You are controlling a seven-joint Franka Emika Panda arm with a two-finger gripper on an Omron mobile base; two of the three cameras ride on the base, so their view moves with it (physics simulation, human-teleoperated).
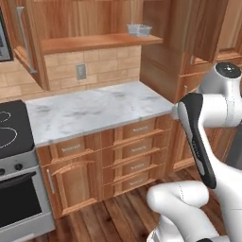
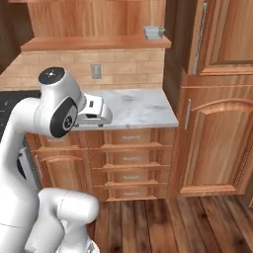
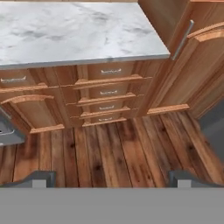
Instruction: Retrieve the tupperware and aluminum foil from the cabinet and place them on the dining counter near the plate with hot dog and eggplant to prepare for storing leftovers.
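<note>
The cabinet (image 1: 94, 42) is standing open above the marble counter (image 1: 94, 111), its plank shelf running left to right. The tupperware (image 1: 139, 30) is sitting at the shelf's right end, high and far from the hand (image 3: 111, 179), which is pointing down toward the floor, fingers spread wide and holding nothing. The reach will likely have to go up and forward.
</note>
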